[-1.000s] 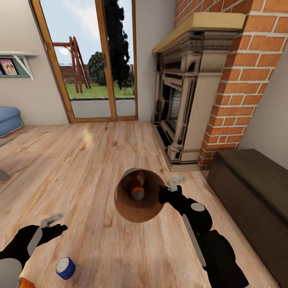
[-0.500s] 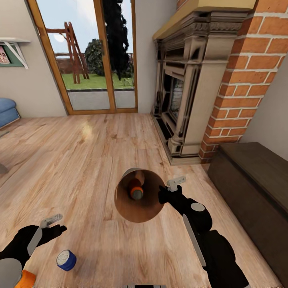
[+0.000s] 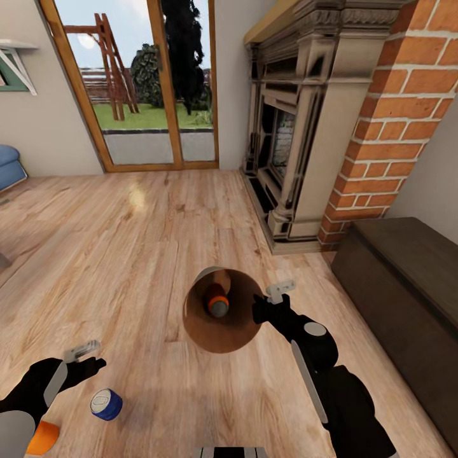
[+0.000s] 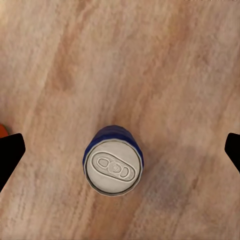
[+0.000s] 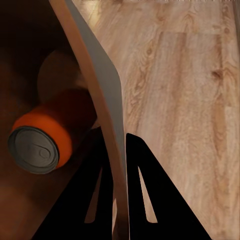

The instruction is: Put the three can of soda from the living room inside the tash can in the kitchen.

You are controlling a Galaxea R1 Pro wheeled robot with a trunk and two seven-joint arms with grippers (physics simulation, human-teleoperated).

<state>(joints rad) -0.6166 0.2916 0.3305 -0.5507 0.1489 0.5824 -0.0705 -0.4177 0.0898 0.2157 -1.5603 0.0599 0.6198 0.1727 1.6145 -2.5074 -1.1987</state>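
Right hand (image 3: 262,310) clamped on tash can (image 3: 222,310) rim, one finger inside, one outside, arm extended. Left hand (image 3: 89,360) spread wide, well left of tash can.

Head view: high, facing forward-down over wood floor (image 3: 159,254) toward fireplace (image 3: 299,140). Left wrist view: straight down, close above blue-sided can (image 4: 113,161), shared with head view (image 3: 105,404). Right wrist view: close along bin rim (image 5: 102,100); bin (image 3: 222,312) shared
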